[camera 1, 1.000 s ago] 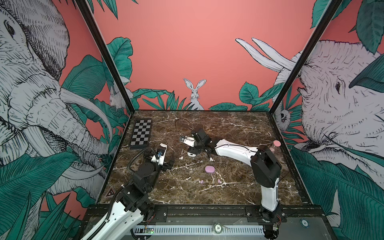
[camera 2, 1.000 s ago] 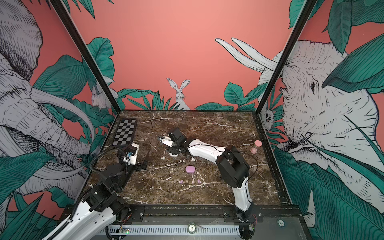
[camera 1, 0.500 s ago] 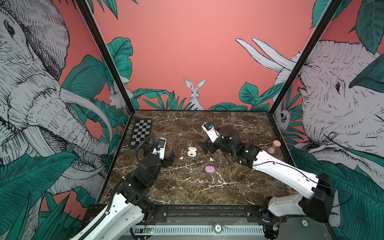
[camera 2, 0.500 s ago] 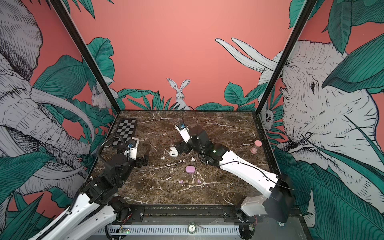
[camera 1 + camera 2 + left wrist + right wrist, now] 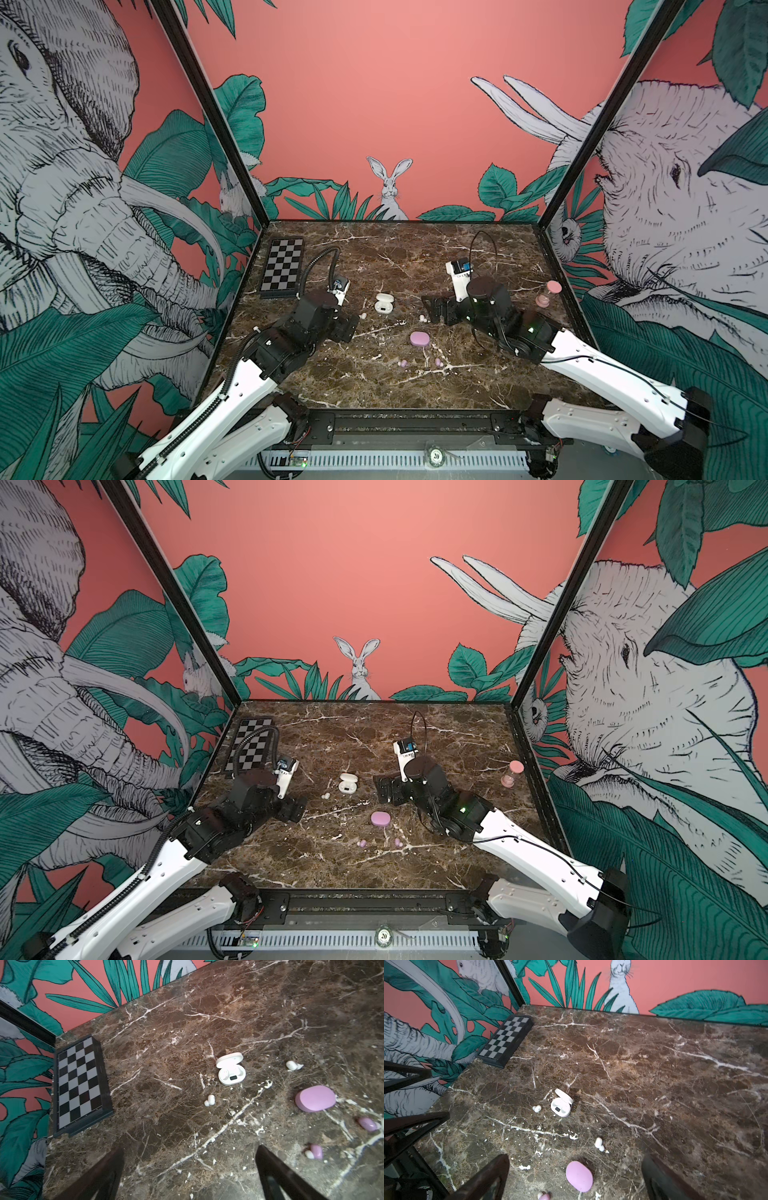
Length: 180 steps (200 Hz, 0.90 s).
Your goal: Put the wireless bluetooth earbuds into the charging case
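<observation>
A chessboard (image 5: 282, 268) lies in the tabletop's far left corner. The left gripper (image 5: 189, 1149) hovers left of the middle, jaws wide apart, empty. A white earbud (image 5: 363, 316) lies just left of the open white case (image 5: 383, 303), a second white earbud (image 5: 423, 318) to its right. Toward the front edge sits the closed lilac case (image 5: 419, 338), two lilac earbuds (image 5: 402, 363) before it. The right gripper (image 5: 575, 1156) hovers beside the second white earbud, jaws spread, empty. A pink hourglass (image 5: 547, 293) stands by the right edge.
</observation>
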Available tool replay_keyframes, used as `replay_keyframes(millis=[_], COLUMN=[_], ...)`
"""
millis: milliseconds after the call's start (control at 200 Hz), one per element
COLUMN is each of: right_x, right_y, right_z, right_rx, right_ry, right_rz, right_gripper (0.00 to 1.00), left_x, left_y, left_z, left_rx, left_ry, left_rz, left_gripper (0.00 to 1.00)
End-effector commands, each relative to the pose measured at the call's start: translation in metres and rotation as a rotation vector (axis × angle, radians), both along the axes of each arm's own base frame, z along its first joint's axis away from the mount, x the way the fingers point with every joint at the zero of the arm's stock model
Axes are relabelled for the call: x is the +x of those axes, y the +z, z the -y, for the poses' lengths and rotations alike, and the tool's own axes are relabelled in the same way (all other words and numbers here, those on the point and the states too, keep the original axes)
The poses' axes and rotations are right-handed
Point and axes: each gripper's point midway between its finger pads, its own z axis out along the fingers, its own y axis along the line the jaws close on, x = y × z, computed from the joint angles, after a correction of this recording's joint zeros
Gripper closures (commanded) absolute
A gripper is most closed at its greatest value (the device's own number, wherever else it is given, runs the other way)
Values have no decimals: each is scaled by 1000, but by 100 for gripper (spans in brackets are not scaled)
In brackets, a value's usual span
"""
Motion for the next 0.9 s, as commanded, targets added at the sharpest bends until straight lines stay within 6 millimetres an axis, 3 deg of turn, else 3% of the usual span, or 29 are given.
replay_keyframes(millis=[0,195,465,895], right_x=[0,-3,-8,15], right_y=[-12,-40,-81,-126], right_z=[4,5,-11,-36], right_rx=[22,-20,-44,-102], right_ry=[-58,-127,-171,-154], right_rz=[-80,-231,-451,-644], right_gripper=[2,2,2,10], left_x=[-10,-13,-15,-27], left_y=[-23,-30,-32,-49], left_z=[2,10,12,34], left_rx=[-5,-25,-14,-41], left_ry=[-11,-42,-64,-183], left_rz=[-95,-129,-147,-223], left_gripper=[1,1,1,1])
